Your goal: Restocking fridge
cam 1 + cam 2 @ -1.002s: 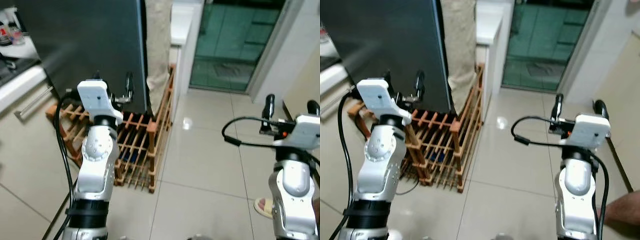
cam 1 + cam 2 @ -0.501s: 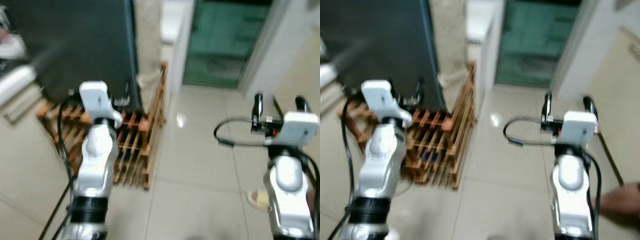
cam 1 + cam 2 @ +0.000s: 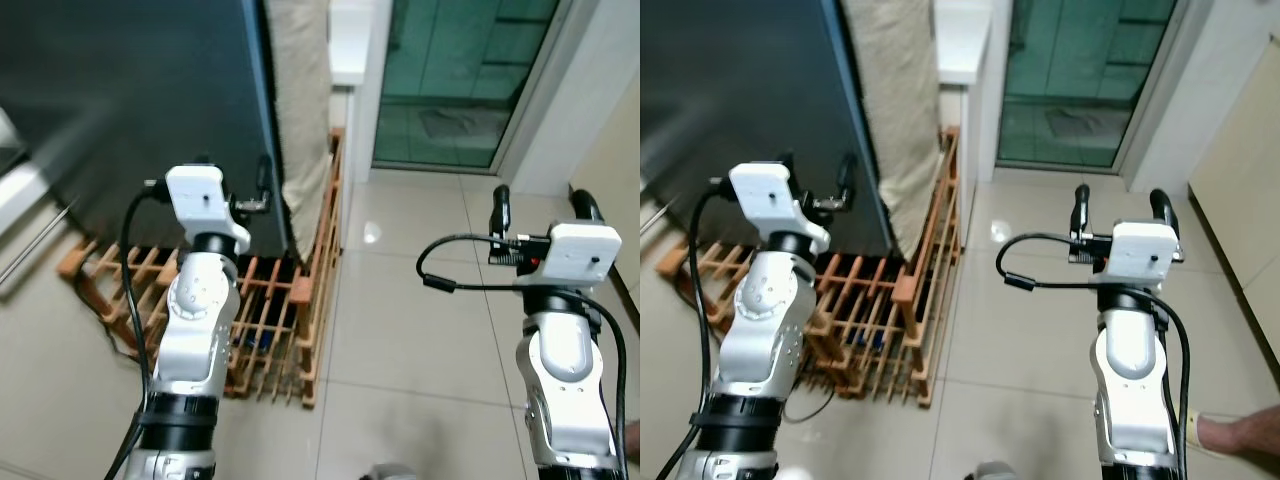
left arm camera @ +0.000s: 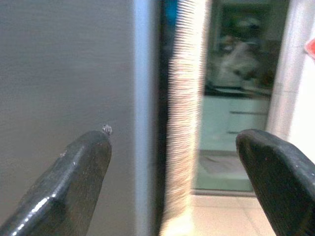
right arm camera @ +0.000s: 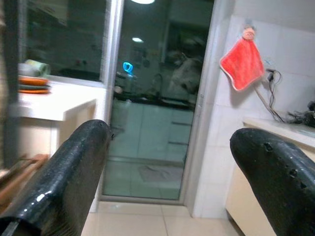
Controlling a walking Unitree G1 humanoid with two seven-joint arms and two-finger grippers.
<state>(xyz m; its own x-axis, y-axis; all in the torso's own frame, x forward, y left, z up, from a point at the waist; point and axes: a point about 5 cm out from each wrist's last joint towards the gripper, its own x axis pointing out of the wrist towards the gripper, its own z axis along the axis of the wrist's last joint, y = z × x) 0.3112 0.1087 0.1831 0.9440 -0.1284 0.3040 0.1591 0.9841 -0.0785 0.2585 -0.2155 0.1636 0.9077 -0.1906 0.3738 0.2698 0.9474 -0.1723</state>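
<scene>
The fridge (image 3: 130, 100) is a tall dark body at the left, and I see its side and front corner. My left gripper (image 4: 172, 140) is raised close to that corner, open, with nothing between its fingers (image 3: 264, 172). To the right my right gripper (image 3: 542, 200) is held up over the tiled floor, open and empty, facing the glass door (image 5: 147, 123). No food or drink item is in either gripper.
A wooden wine rack (image 3: 290, 300) stands on the floor against the fridge's base. A beige cloth (image 3: 300, 100) hangs beside the fridge, with a white counter (image 3: 348, 40) behind it. A person's foot (image 3: 1230, 435) rests at the lower right. Pale floor tiles (image 3: 410, 330) lie ahead.
The whole picture has shifted and sharpened after a blur, so the camera moved; the fridge now looms larger. Both arms keep the same raised pose with fingers open.
</scene>
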